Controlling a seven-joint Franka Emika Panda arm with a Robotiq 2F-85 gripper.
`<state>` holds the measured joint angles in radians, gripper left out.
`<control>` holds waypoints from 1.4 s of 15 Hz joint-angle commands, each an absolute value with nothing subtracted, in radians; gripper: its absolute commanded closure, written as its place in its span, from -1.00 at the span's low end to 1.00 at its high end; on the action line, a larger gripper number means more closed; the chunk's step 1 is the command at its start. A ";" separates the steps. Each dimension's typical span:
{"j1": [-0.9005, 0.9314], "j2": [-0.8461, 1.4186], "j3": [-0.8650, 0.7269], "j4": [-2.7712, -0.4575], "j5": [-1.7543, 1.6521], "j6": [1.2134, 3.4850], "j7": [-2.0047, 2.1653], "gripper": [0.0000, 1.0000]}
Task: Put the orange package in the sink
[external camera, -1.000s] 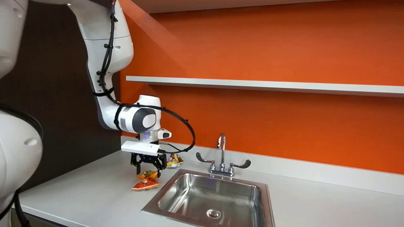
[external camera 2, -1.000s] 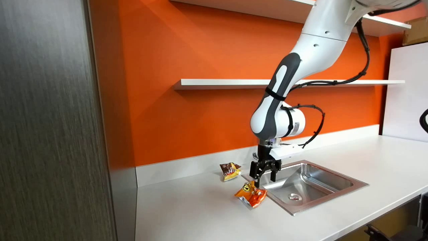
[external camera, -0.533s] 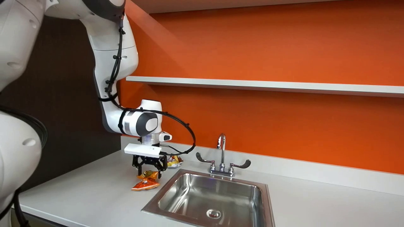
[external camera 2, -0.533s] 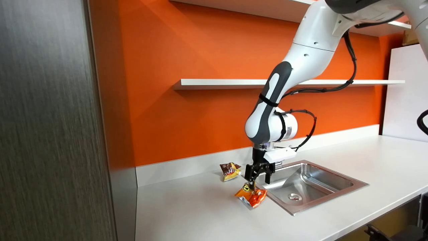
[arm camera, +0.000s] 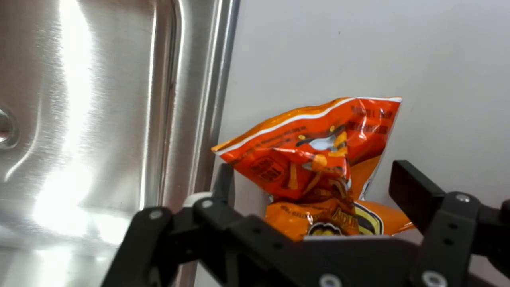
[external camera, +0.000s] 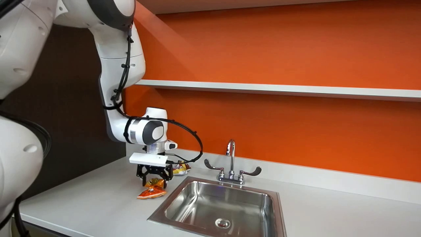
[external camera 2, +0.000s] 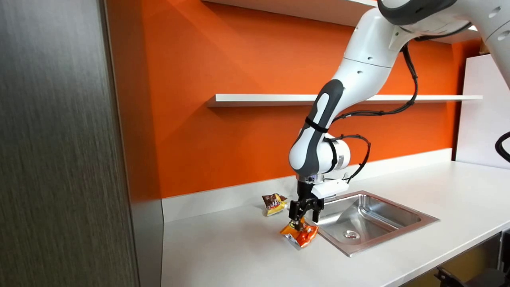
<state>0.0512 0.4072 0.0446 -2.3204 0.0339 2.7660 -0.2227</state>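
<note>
The orange package (external camera: pixel 152 192) is a crinkled orange-red pouch lying on the grey counter beside the sink (external camera: pixel 281 214). It also shows in an exterior view (external camera 2: pixel 306 236) and, pinched in at its middle, in the wrist view (arm camera: pixel 295 167). My gripper (external camera: pixel 154 185) points down over the package, low to the counter. In the wrist view my gripper (arm camera: pixel 314 181) is open, with one finger on each side of the package's narrow middle; its lower end is hidden behind the gripper body. The sink's steel rim (arm camera: pixel 203 99) runs close beside one finger.
A smaller brown-and-yellow bag (external camera: pixel 181 168) lies behind the gripper near the back wall. The chrome faucet (external camera: pixel 232 164) with two handles stands behind the sink. A white shelf (external camera: pixel 279 88) runs along the orange wall. A dark panel (external camera 2: pixel 67 159) bounds the counter's end.
My gripper has come down toward the counter, its fingers now lower around the package. In an exterior view it has also shifted left. The package and the other bag have not moved.
</note>
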 commanded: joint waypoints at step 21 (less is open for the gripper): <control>0.013 0.421 0.071 -2.273 0.008 2.766 -0.223 0.95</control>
